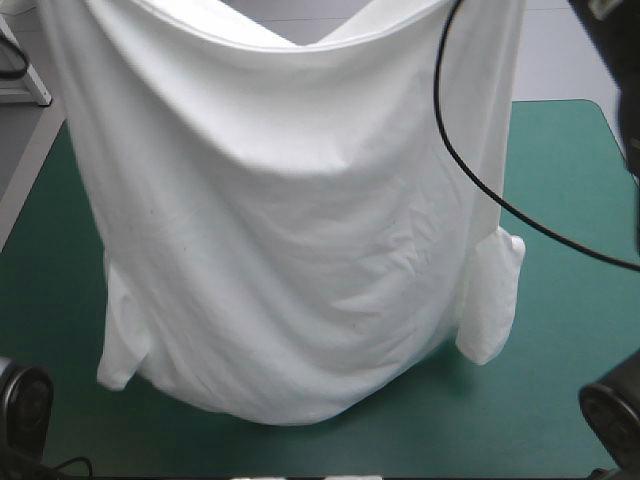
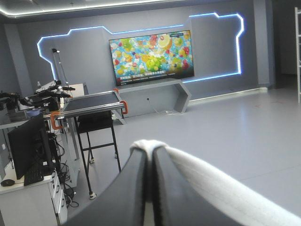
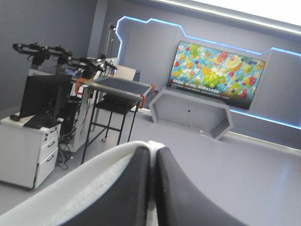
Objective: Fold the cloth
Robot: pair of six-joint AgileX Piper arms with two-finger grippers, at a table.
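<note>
Left end effector: showing two broad black fingers, curving like fins.
Right end effector: showing matching smooth black fins.
Right arm: appearing dark and bulky.

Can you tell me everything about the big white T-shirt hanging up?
The white short-sleeved cloth T-shirt hangs lifted over the teal-green table cover, spread wide like a curtain. It looks soft and thin, with gentle creases. Its top edge sags in the middle, and a short sleeve dangles at each side. The black-fingered left tool and right tool each pinch its edge, shut on it.
</note>
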